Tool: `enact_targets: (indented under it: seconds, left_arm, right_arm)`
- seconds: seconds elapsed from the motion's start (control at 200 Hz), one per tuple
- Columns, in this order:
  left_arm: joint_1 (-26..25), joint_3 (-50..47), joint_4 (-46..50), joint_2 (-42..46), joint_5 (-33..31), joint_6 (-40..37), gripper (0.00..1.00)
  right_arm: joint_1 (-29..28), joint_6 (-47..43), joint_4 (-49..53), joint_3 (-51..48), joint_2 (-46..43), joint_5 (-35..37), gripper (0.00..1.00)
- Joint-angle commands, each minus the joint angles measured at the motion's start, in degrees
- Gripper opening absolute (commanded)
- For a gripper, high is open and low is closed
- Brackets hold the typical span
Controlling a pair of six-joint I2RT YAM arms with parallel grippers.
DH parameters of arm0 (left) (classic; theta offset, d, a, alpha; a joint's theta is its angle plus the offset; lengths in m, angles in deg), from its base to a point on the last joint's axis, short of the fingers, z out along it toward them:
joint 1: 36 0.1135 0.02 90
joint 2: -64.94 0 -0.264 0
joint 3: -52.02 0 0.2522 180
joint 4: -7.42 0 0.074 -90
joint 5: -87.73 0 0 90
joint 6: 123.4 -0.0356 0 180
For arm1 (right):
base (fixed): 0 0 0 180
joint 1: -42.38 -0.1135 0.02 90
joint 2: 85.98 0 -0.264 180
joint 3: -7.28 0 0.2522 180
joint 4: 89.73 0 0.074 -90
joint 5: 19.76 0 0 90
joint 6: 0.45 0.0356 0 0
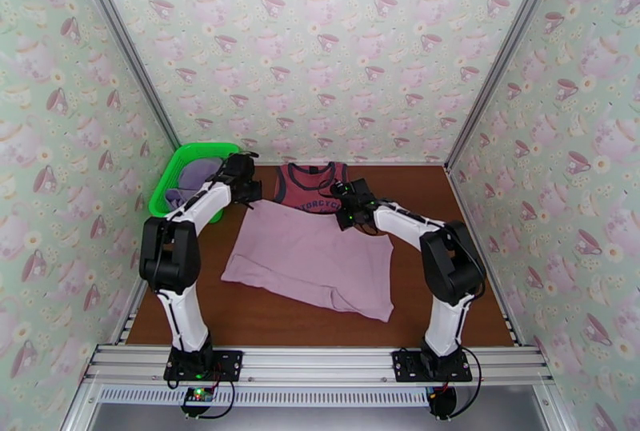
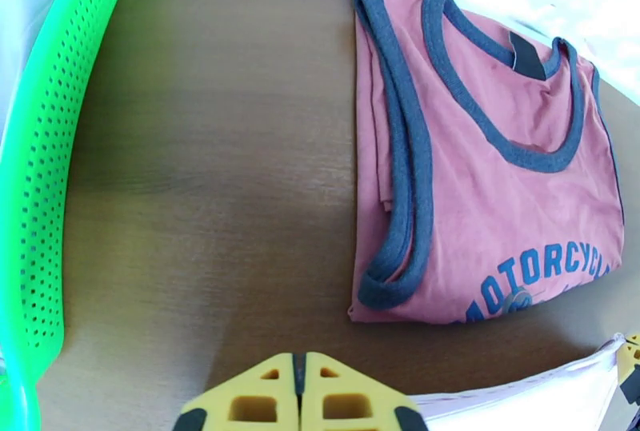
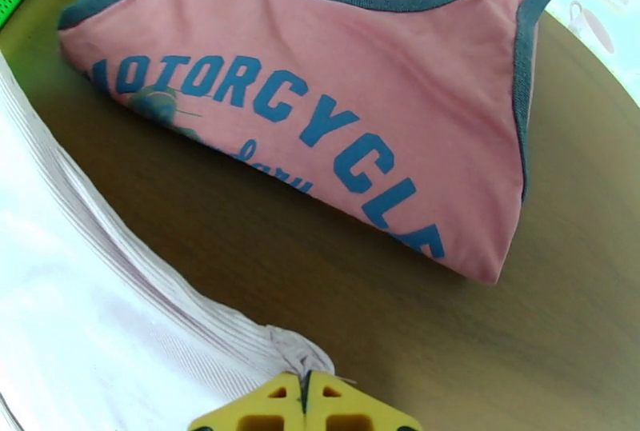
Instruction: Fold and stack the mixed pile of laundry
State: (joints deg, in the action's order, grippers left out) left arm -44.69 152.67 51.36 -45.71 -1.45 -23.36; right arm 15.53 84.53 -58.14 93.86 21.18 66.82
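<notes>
We saw the pale pink shirt (image 1: 312, 257) lying spread across the middle of the tabletop (image 1: 448, 265), its far edge stretched between the two grippers. The left gripper (image 1: 246, 189) sat at the shirt's far-left corner; in its wrist view the yellow pads (image 2: 300, 393) were pressed together with no gap, and the pale cloth (image 2: 544, 401) ran straight off from them, so we took it as pinching that corner. The right gripper (image 1: 346, 213) was at the far-right corner, and from its own camera we saw its fingers (image 3: 304, 401) closed on a puckered bunch of the shirt's (image 3: 96, 329) edge. Just beyond that edge, at the middle of the tabletop's far edge, lay the dusty-red tank top (image 1: 308, 185), folded flat with its dark trim and blue chest print facing up (image 2: 496, 209) (image 3: 336, 105); a strip of bare wood parted it from the shirt. The green basket (image 1: 180, 165) stood at the far-left corner, apart from the tank top (image 2: 56, 145), with a lavender garment (image 1: 198, 177) inside it
</notes>
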Motion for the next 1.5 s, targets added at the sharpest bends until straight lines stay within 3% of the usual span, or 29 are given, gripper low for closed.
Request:
enact_targets:
  seconds: [0.0, 0.17, 0.426, 0.711, 0.761, 0.907, 0.947, 1.122, 1.187, 1.327, 1.498]
  left_arm:
    - [-0.1, -3.5, -2.8, 2.8, -0.7, 0.3, 0.00]
    - [-0.2, -8.7, -4.6, 7.2, -2.0, 1.0, 0.00]
    - [-0.2, -19.5, -8.2, 14.5, -3.9, 3.8, 0.00]
    - [-0.8, -32.8, -14.7, 18.5, -4.9, 9.7, 0.00]
    - [-0.7, -34.5, -15.0, 19.4, -6.1, 11.0, 0.02]
    - [-0.8, -38.1, -14.6, 23.9, -10.5, 13.1, 0.32]
    - [-0.9, -38.3, -13.7, 25.0, -11.6, 13.2, 0.36]
    - [-1.0, -36.0, -8.2, 28.4, -14.5, 12.8, 0.36]
    - [-1.2, -35.0, -7.4, 28.9, -13.5, 12.6, 0.29]
    - [-1.4, -32.4, -6.8, 26.2, -9.4, 12.8, 0.00]
    - [-3.1, -30.1, -7.9, 18.7, -6.2, 13.1, 0.00]
  right_arm:
    - [-1.3, 3.0, -6.6, -3.8, -3.3, -0.6, 0.00]
    - [-5.7, 6.0, -11.0, -9.8, -7.2, 3.4, 0.00]
    - [-13.2, 11.1, -15.5, -18.0, -12.2, 15.8, 0.00]
    - [-17.0, 16.0, -16.4, -24.8, -15.0, 23.6, 0.03]
    - [-17.6, 16.7, -16.4, -26.2, -15.8, 24.2, 0.05]
    - [-19.9, 19.5, -16.7, -30.9, -19.5, 24.5, 0.25]
    - [-20.6, 19.9, -16.3, -31.9, -20.7, 24.4, 0.30]
    - [-21.3, 19.8, -13.1, -32.5, -27.5, 24.5, 0.40]
    - [-21.2, 18.8, -11.9, -30.6, -28.8, 25.0, 0.42]
    - [-20.0, 17.1, -10.1, -23.8, -24.5, 22.5, 0.36]
    - [-18.2, 18.7, -9.1, -16.5, -13.6, 17.6, 0.03]
